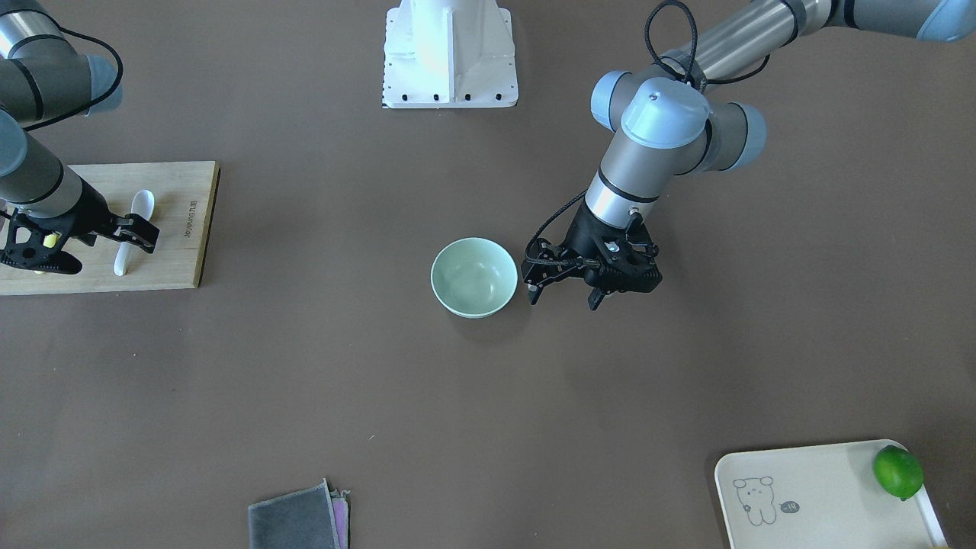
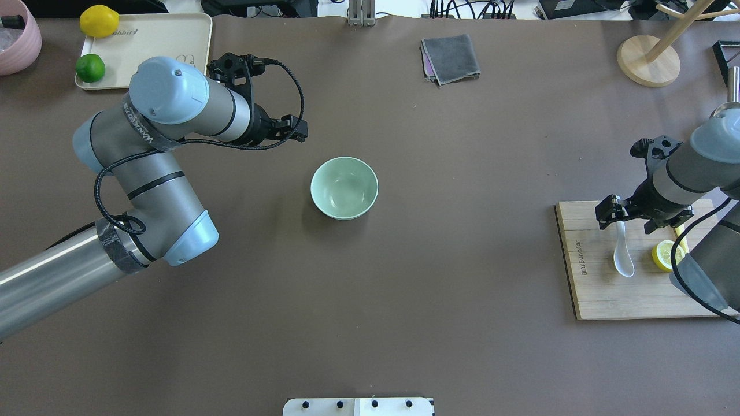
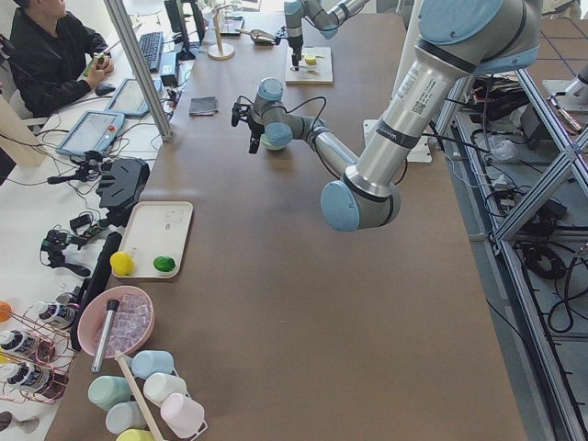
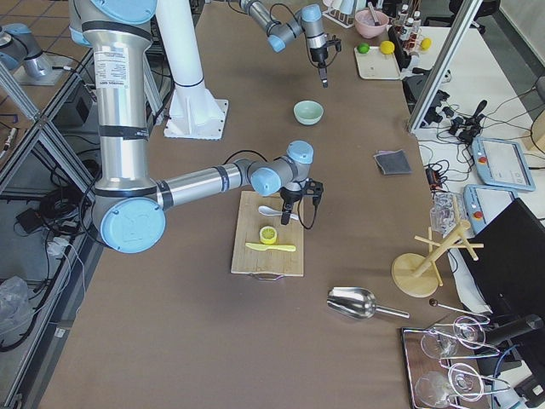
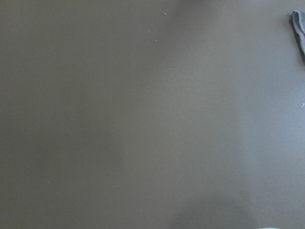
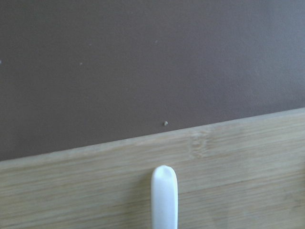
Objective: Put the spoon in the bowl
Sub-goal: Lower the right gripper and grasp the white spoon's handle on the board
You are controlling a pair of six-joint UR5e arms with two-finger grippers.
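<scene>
The white spoon (image 2: 622, 254) lies on a wooden cutting board (image 2: 595, 289) at the table's right end, scoop toward the robot. It also shows in the front view (image 1: 136, 221), and its handle tip shows in the right wrist view (image 6: 164, 195). My right gripper (image 2: 627, 219) hangs just over the spoon's handle, its jaws open on either side of it. The mint-green bowl (image 2: 344, 188) stands empty at mid-table. My left gripper (image 1: 564, 293) is open and empty, hovering close beside the bowl (image 1: 473, 277).
A lemon slice (image 2: 665, 254) and a slim yellow knife (image 4: 271, 247) also lie on the board. A folded grey cloth (image 2: 451, 58) lies at the far edge. A cream tray (image 1: 808, 496) holds a lime (image 1: 898, 471). The white robot base (image 1: 450, 53) is at the near edge.
</scene>
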